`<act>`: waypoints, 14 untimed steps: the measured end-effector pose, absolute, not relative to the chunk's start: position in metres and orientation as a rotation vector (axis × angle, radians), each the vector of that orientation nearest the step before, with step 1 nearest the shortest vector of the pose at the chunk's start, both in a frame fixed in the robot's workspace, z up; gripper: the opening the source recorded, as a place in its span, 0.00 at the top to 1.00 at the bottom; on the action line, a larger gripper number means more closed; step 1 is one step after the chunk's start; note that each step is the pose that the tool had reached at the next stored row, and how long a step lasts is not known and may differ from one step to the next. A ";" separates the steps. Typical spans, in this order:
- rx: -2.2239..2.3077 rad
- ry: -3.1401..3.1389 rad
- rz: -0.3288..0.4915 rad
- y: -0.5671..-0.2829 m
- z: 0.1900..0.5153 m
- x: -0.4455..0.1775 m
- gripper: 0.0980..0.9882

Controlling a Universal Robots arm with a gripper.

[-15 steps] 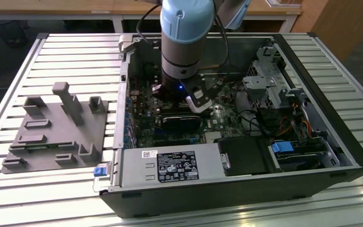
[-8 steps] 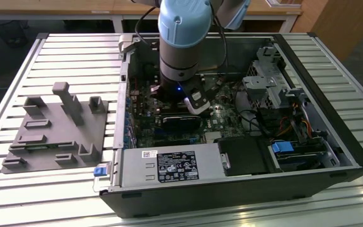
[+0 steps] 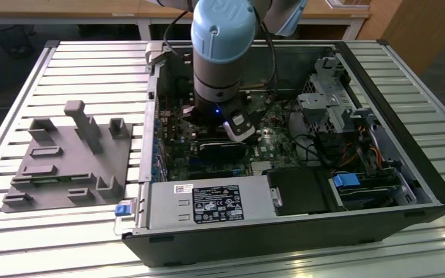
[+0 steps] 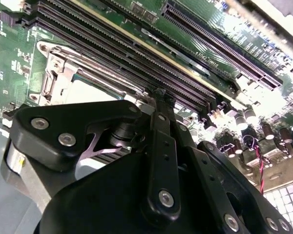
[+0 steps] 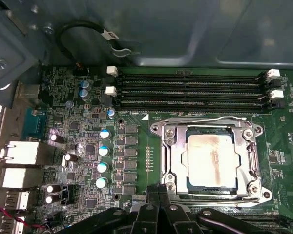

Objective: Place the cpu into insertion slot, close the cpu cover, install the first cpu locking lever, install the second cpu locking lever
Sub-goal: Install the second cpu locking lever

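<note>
Black hand, closed and empty, partly hides cpu cover over cpu.

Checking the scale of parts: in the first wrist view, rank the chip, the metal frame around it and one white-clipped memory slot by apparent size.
1. Memory slot, longest.
2. Metal frame.
3. Chip, sitting inside the frame.

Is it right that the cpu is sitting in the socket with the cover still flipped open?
Not quite. The cpu is in the socket, but the cover is down flat, framing the chip, as the first wrist view shows.
</note>
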State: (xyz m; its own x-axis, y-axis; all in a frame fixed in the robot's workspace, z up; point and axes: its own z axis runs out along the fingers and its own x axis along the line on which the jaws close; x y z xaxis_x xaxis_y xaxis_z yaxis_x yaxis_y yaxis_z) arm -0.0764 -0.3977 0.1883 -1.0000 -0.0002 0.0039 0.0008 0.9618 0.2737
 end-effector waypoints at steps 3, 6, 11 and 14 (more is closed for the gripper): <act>0.000 -3.108 -0.433 -0.398 0.189 -0.077 0.99; 0.000 -3.108 -0.432 -0.398 0.192 -0.078 0.99; 0.000 -3.110 -0.432 -0.398 0.194 -0.079 0.99; 0.000 -3.110 -0.433 -0.398 0.198 -0.079 0.99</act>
State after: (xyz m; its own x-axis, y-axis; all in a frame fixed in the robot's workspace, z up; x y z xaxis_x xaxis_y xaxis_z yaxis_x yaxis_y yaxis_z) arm -0.0792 -0.3979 0.1984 -1.0000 -0.0003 0.0019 0.0002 0.9620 0.2732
